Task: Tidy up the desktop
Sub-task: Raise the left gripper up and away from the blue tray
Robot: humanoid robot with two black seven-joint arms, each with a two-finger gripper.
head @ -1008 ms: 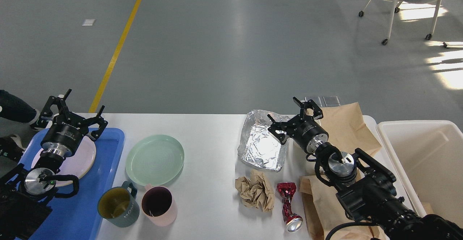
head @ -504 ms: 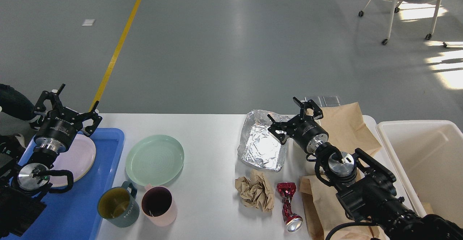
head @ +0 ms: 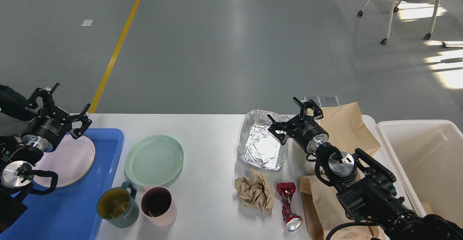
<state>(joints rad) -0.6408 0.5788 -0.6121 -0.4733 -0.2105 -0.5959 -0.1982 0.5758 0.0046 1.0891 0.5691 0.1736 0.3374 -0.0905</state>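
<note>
The white desktop (head: 209,131) carries a mint green plate (head: 154,159), a dark teal mug (head: 118,207), a pink mug (head: 159,205), a foil tray (head: 261,146), a crumpled brown paper ball (head: 255,190), a crushed red can (head: 288,205) and brown paper bags (head: 345,126). My left gripper (head: 58,104) is open and empty above the far left corner of the blue tray (head: 77,211), beyond the pale pink plate (head: 68,160). My right gripper (head: 294,115) is open and empty, over the foil tray's right edge.
A cream-white bin (head: 423,160) stands at the table's right end. A second brown paper bag (head: 318,204) lies under my right arm. A wheeled chair (head: 408,1) stands far back right on the grey floor with a yellow line (head: 119,45).
My left gripper has drawn back to the left and away from the pink plate, staying open. The right arm has not moved.
</note>
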